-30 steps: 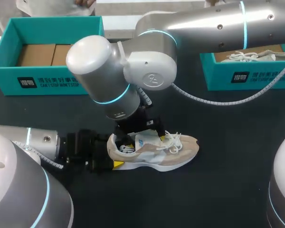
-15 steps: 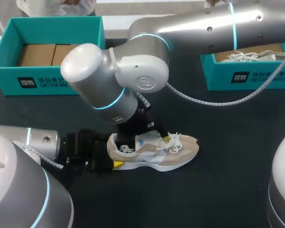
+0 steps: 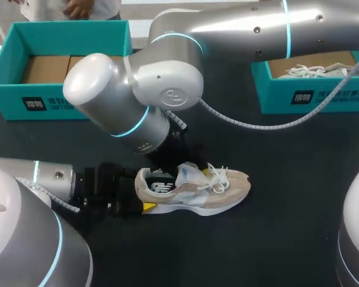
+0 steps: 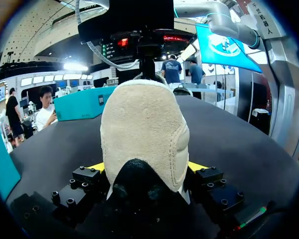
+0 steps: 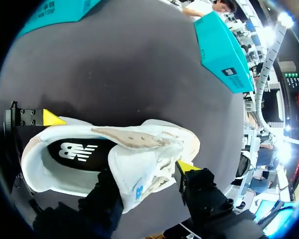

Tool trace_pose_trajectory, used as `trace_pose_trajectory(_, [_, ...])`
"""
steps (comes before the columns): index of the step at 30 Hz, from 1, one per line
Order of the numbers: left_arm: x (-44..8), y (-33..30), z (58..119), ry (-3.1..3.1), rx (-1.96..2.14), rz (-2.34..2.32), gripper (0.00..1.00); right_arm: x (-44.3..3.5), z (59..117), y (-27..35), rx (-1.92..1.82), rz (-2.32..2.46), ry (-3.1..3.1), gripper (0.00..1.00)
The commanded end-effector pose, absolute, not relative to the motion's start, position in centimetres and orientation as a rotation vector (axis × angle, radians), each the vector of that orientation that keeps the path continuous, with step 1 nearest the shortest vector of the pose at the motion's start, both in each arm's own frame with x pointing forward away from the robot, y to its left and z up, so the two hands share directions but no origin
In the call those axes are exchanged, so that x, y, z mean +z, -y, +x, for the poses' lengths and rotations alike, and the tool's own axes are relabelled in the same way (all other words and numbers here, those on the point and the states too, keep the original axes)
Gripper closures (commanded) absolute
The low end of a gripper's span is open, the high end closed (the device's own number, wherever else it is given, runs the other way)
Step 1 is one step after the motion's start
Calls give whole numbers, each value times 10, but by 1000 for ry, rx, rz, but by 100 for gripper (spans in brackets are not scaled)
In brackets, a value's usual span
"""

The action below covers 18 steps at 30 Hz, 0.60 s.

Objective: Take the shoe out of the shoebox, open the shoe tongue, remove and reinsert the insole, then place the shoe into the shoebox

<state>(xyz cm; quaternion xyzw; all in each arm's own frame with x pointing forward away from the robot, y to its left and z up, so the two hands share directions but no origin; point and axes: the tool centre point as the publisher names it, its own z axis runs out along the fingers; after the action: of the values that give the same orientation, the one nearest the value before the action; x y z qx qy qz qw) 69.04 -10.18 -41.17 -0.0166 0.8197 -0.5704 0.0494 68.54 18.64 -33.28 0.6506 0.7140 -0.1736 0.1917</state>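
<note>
Beige shoe [image 4: 142,129] is clamped at its heel by the left gripper [image 4: 146,166], a white logo [image 5: 79,149] marks the insole [image 5: 65,160], and the right gripper's [image 5: 147,180] hold cannot be told.

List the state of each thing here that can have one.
shoe: out of its box, upright on the table.
tongue: lifted open.
insole: in the shoe.
left gripper: shut on the shoe's heel.
right gripper: at the tongue, grip unclear.
left-side shoebox: open, cardboard inside, no shoe.
right-side shoebox: open, second shoe inside.
</note>
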Motion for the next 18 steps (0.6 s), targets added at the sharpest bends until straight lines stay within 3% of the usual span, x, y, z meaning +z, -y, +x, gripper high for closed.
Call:
trace_pose_trajectory(1, [-414, 102, 689, -2496, -1734, -53, 100, -321, 679, -175, -218, 2386, -1164, 66])
trace_pose_trajectory(3, [-414, 102, 689, -2496, -1734, -53, 100, -319, 679, -171, -210, 2395, -1171, 69])
trace_pose_trajectory(6, [-414, 102, 689, -2496, -1734, -53, 100, -318, 680, -168, -196, 2413, -1196, 100])
trace_pose_trajectory(18, [-414, 102, 689, -2496, -1734, -53, 100, -327, 691, -131, -113, 2472, -1343, 100])
